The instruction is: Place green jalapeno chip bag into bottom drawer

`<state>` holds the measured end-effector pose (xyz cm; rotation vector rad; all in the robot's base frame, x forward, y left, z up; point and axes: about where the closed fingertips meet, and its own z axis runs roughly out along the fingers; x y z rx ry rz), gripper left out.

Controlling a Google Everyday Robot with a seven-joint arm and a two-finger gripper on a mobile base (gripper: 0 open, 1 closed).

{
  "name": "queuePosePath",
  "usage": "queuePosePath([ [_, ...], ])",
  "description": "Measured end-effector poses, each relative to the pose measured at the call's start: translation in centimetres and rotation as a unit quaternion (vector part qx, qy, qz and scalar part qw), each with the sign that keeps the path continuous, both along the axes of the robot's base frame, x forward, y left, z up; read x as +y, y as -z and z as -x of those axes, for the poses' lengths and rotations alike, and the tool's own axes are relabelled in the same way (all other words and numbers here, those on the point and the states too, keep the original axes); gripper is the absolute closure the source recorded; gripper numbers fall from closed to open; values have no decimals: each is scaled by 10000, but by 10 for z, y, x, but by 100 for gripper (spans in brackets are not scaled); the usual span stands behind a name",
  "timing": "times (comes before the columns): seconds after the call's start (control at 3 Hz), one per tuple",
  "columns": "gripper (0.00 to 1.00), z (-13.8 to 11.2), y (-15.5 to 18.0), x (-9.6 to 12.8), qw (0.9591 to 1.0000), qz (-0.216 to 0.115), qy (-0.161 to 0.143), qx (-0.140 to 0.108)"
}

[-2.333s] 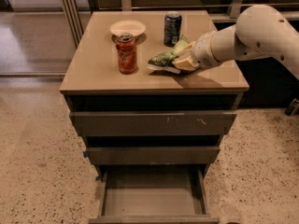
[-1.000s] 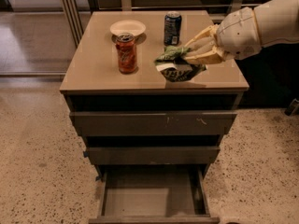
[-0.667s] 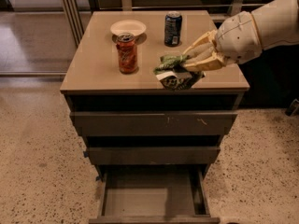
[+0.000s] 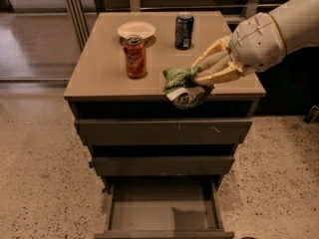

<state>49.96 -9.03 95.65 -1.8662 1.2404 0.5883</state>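
Over the front edge of the surface (image 4: 99, 73), the gripper (image 4: 199, 78) holds the chip bag (image 4: 180, 89) aloft, fingers (image 4: 219, 76) clamped on it; the open bottom drawer (image 4: 159, 214) below awaits it.

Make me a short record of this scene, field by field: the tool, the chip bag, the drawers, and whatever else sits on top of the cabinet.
tool: above the front right of the cabinet top, shut on the chip bag
chip bag: green, crumpled, held at the top's front edge
bottom drawer: pulled out, open, directly below the bag
red can: upright, left of the bag
blue can: upright, near the back
white bowl: behind the red can
cabinet top: tan, flat
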Motion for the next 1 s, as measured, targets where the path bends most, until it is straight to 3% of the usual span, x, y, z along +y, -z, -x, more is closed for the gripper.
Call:
queuePosePath([
  [0.33, 100, 56, -6, 0, 9980, 12, -545, 304],
  [0.67, 100, 92, 26, -10, 9961, 195, -771, 376],
  [1.0, 100, 100, 106, -19, 9947, 403, -793, 520],
])
